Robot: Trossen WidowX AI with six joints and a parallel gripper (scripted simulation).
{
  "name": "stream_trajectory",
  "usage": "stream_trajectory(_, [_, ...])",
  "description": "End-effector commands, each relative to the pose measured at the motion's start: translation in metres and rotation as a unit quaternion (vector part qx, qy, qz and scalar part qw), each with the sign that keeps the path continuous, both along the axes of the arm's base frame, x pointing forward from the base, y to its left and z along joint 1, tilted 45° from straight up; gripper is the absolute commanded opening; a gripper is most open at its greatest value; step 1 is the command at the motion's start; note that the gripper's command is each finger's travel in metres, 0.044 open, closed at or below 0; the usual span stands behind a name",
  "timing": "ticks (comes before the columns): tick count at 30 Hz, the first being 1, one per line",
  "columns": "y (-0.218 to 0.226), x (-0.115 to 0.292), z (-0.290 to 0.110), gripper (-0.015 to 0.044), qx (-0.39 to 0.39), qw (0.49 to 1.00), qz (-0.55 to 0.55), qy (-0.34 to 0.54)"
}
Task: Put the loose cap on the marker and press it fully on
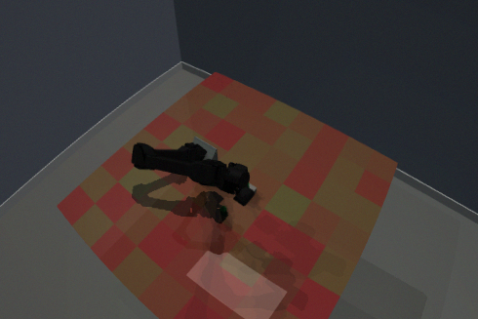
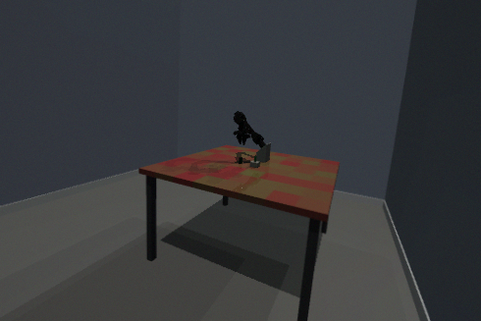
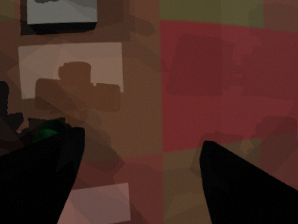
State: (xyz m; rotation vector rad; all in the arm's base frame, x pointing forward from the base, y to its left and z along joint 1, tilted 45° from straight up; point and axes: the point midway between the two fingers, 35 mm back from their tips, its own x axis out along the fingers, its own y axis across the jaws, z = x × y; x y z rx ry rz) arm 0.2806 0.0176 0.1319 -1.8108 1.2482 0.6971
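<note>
In the top view only a white corner of the block point(image 1: 253, 187) shows beside the arm. The green cap point(image 1: 223, 212) point(image 3: 47, 132) stands on the table, partly hidden by my left finger in the wrist view. My gripper point(image 3: 144, 144) point(image 1: 242, 194) is open and empty. It hangs above the table with the cap just outside its left finger and the holder further ahead. In the exterior view the arm point(image 2: 247, 132) leans low over the holder.
The checked red and olive table point(image 1: 341, 155) point(image 2: 294, 190) carries the arm's grey base wedge point(image 1: 206, 145) point(image 2: 265, 152) behind the holder. A pale patch of light point(image 1: 234, 282) point(image 3: 100, 56) lies on the table top. Grey floor and dark walls surround the table.
</note>
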Motion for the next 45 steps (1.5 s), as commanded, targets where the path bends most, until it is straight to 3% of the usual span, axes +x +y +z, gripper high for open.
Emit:
stream_trajectory(1, [-0.042,-0.028,-0.015,0.0251,-0.064,0.994,-0.071,0.051])
stream_trajectory(5, [-0.062,-0.044,-0.025,0.0251,-0.108,0.984,-0.113,0.085])
stream_trajectory(45, [-0.122,-0.032,-0.084,0.0251,-0.108,0.984,-0.113,0.085])
